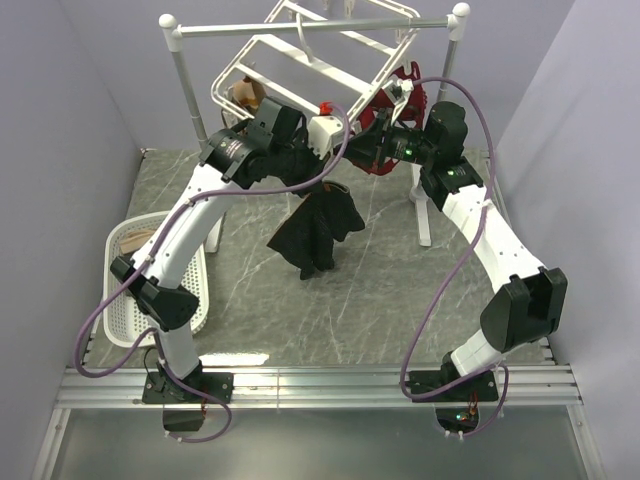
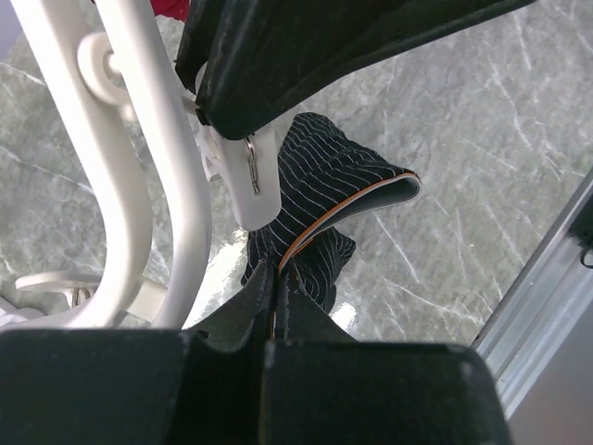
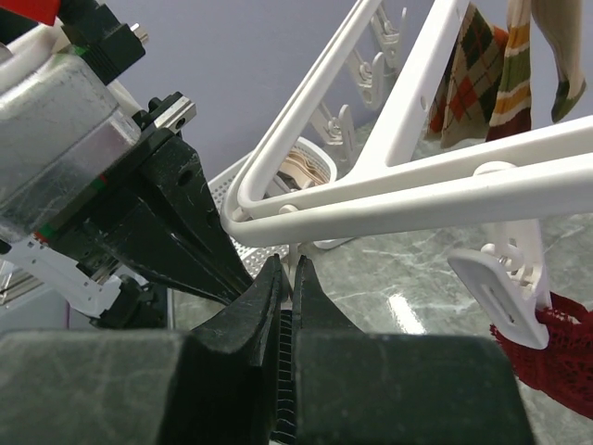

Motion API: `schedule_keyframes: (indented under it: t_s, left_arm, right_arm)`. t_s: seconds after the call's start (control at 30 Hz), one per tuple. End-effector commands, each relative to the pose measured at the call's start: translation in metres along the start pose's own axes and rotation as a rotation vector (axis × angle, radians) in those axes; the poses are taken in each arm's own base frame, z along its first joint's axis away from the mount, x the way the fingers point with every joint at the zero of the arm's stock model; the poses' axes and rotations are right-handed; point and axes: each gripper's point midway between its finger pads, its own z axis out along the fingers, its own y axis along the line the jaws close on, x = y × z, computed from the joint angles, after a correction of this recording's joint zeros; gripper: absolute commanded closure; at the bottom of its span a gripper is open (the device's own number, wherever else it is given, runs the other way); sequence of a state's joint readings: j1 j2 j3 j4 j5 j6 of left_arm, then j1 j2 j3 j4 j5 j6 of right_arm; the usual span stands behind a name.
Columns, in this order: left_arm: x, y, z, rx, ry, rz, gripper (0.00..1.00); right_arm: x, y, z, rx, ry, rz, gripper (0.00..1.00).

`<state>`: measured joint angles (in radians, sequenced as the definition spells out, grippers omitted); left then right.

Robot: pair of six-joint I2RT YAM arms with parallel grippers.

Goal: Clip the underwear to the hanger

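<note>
Left gripper [image 2: 275,295]: my jaws are pressed together, pinching the orange-trimmed edge of the underwear [image 1: 315,228]. The rest of it hangs limp below the hanger [image 1: 300,60], at 6 o'clock from the frame in the top view. A white clip [image 2: 248,185] touches the fabric at 11 o'clock from my left tips. Right gripper [image 3: 287,278]: jaws closed, at 3 o'clock of the left one and under a hanger bar. Can't tell if anything's between them.
</note>
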<state>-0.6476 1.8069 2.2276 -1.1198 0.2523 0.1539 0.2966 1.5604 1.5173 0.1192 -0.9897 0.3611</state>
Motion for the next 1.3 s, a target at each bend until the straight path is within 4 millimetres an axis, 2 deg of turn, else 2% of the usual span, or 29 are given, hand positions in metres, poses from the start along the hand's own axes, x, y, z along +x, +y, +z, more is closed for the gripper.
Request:
schedule_keyframes:
  t_s: [0.0, 0.23, 0.5, 0.73, 0.97, 1.27]
  left_arm:
    - [-0.031, 0.035, 0.003, -0.140, -0.105, 0.015, 1.00]
    - [-0.037, 0.049, 0.004, -0.187, -0.126, 0.004, 1.00]
    - [-0.044, 0.053, -0.001, -0.209, -0.176, -0.001, 1.00]
    - [-0.056, 0.064, -0.015, -0.297, -0.239, -0.010, 1.00]
    - [-0.059, 0.058, -0.016, -0.300, -0.248, -0.011, 1.00]
    - [-0.058, 0.039, -0.005, -0.254, -0.231, -0.001, 1.00]
  right_arm:
    - [0.001, 0.013, 0.000, -0.073, 0.013, -0.024, 1.00]
    - [0.001, 0.012, 0.000, -0.076, 0.018, -0.033, 1.00]
    - [0.004, 0.011, 0.000, -0.077, 0.023, -0.041, 1.00]
    - [0.003, 0.013, 0.001, -0.082, 0.019, -0.042, 1.00]
    - [0.003, 0.014, 0.002, -0.075, 0.013, -0.047, 1.00]
    - [0.001, 0.014, 0.005, -0.069, 0.007, -0.056, 1.00]
